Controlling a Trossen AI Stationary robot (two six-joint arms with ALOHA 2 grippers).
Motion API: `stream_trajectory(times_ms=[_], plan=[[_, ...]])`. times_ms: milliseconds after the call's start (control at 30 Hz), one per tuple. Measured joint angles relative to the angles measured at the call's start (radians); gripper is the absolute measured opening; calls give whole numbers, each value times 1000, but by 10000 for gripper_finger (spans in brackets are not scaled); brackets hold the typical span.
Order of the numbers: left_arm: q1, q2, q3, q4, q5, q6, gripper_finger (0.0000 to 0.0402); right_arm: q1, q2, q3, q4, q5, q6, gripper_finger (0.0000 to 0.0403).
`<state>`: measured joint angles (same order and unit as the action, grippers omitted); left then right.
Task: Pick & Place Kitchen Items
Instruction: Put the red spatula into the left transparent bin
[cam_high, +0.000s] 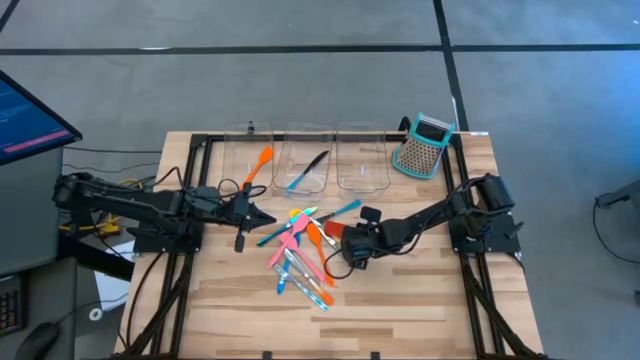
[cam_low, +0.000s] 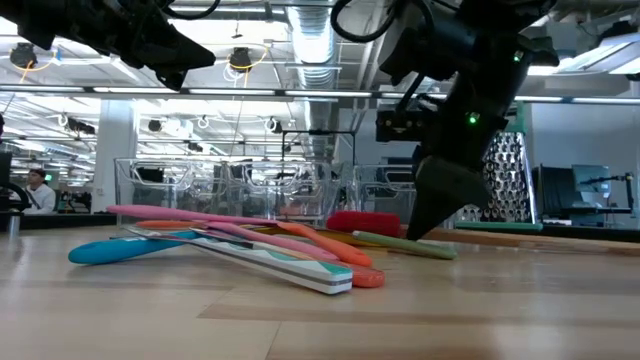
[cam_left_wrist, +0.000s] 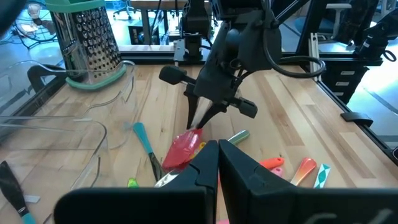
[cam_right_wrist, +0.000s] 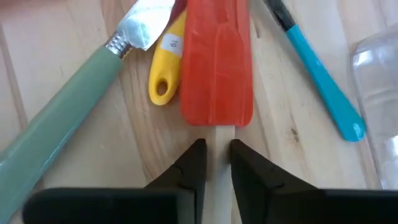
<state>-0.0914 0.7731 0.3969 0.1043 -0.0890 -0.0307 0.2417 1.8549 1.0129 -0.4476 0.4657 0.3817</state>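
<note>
- Right gripper (cam_right_wrist: 213, 158) has its fingers drawn nearly together, a slim gap left, tips down on the table on either side of the red spatula's pale handle; not yet pinched.
- Left gripper (cam_left_wrist: 217, 163), pressed together, waits near the spatula.
- Risk: closing nudges the spatula into the yellow spoon (cam_right_wrist: 166, 59) beside it.

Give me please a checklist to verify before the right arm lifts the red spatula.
1. Red spatula between the right gripper fingertips: ok. Its blade lies just ahead of them, and its pale handle runs through the narrow gap.
2. Gripper lined up with the spatula: ok.
3. Neighbours clear of the tips: ok. The yellow handle and green-handled knife lie beside the blade.
4. Left gripper out of the way: ok. It is shut and raised beside the pile.
5. Clear bins in place at the far edge: ok.
</note>
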Motion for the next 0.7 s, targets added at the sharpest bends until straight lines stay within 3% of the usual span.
stream_trajectory(times_ms=[300, 700], plan=[[0, 0, 0, 0, 0, 0, 1, 4, -57, -2, -49, 20, -2, 11], [0, 0, 0, 0, 0, -1, 1, 18, -219, -2, -71, 28, -26, 8]])
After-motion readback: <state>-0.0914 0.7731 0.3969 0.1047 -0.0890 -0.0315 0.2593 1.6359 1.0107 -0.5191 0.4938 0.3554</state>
